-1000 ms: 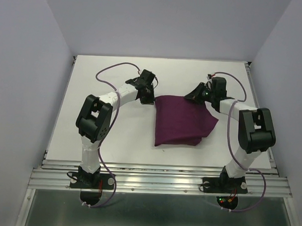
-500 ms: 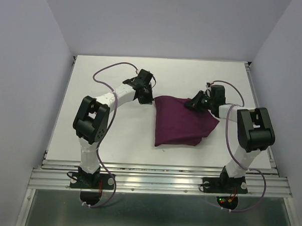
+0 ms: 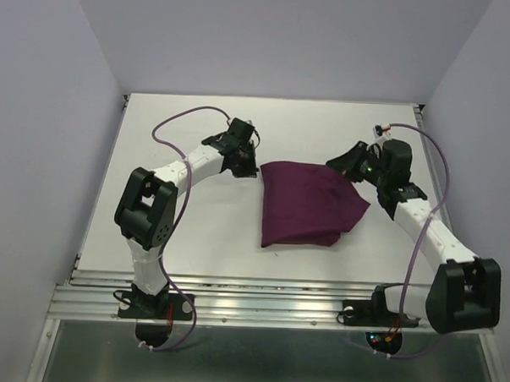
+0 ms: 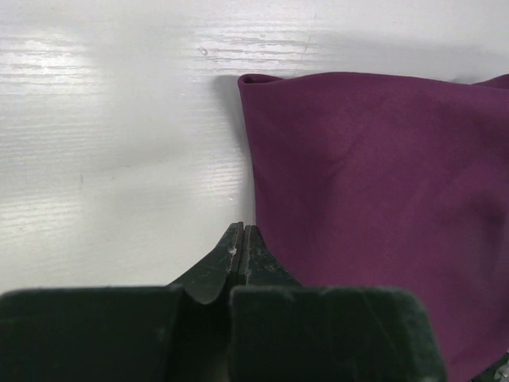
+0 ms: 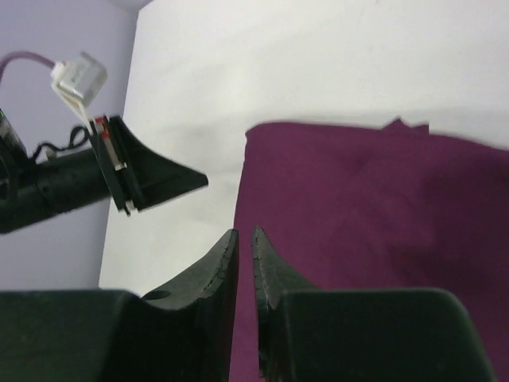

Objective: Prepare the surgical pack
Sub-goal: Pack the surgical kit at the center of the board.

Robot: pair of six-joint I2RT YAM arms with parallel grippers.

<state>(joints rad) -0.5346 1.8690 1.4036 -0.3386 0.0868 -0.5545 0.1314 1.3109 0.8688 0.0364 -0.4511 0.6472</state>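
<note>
The right end effector [image 3: 348, 161] has withdrawn from the purple cloth [image 3: 308, 206], fingers narrowly parted and empty. The left end effector [image 3: 242, 159] is pressed together, empty, beside its far-left corner. The cloth lies folded mid-counter [image 3: 194, 231]; the fold appears released.

Left arm [image 3: 193, 161] reaches forward, left fingers [image 4: 219, 270] pressed together; right arm [image 3: 419, 219] extended, right fingers [image 5: 213, 270] narrowly apart.
</note>
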